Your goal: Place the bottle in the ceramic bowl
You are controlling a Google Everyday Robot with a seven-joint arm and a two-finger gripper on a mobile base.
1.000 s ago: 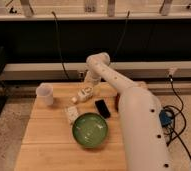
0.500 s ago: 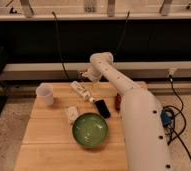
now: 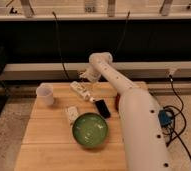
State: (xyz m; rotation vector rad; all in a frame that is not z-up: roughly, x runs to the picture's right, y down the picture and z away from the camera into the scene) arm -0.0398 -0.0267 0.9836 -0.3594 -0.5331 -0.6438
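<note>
The bottle (image 3: 82,91) lies on its side on the wooden table (image 3: 44,140), at the far middle, running diagonally from back left to front right. My gripper (image 3: 87,76) hangs just above and behind the bottle's far end, at the end of the white arm (image 3: 124,100) that reaches in from the right. It is open and holds nothing. The green ceramic bowl (image 3: 90,130) sits nearer the front, below the bottle, with nothing in it.
A white translucent cup (image 3: 45,94) stands at the table's back left. A small white box (image 3: 72,114) lies left of the bowl's rim, and a black flat object (image 3: 102,108) lies between bowl and arm. Cables and a blue device (image 3: 165,117) are on the floor at right.
The gripper has shifted slightly over the bottle's far end. The bottle has turned; the bowl and cup stay where they were.
</note>
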